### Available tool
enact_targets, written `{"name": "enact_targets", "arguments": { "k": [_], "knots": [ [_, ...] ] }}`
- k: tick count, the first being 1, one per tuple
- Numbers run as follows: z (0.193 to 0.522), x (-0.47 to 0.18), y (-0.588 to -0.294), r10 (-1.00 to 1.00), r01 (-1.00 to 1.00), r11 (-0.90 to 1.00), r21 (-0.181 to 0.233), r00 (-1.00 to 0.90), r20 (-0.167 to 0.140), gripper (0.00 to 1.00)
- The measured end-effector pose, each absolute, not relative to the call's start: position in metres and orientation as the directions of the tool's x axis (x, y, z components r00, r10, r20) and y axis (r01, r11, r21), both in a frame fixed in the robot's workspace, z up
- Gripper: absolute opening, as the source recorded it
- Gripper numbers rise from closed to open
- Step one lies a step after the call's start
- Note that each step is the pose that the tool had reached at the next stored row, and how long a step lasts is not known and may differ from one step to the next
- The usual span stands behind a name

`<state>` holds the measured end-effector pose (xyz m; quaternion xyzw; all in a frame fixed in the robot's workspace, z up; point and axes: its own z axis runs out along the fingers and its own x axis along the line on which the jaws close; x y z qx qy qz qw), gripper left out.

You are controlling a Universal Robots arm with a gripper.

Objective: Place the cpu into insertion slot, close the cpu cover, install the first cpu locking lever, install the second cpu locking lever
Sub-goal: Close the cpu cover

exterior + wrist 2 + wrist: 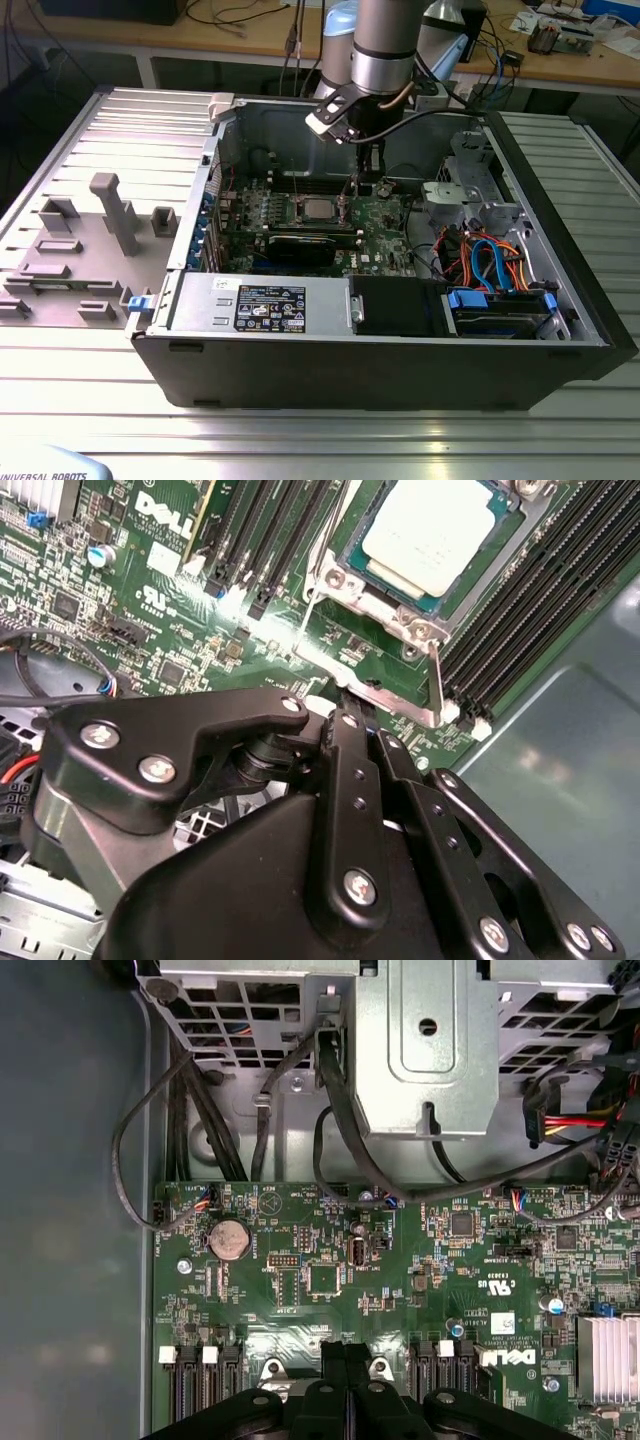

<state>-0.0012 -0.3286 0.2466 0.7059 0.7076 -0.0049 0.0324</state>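
One chip, the cpu [318, 208], lies in the insertion slot [380, 692] under the lowered cpu cover [470, 585], at eight o'clock from my gripper [363, 188] in the exterior view. My fingers are clenched, seemingly empty, beside a locking lever [436, 675]. I judge the lever step is in hand, and it calls for a precise hooking push.

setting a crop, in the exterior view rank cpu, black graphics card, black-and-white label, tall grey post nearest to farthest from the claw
1. cpu, right beside the claw.
2. black graphics card, next to the cpu.
3. black-and-white label, on the silver box.
4. tall grey post, outside the case, exterior view's left.
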Motion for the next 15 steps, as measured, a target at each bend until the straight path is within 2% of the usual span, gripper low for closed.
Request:
{"name": "enact_targets", "arguments": {
  "k": [15],
  "knots": [
    [0.2466,-0.0074,-0.3286,0.999,0.999,0.004,0.039,-0.001,-0.053,0.11]
  ]
}}
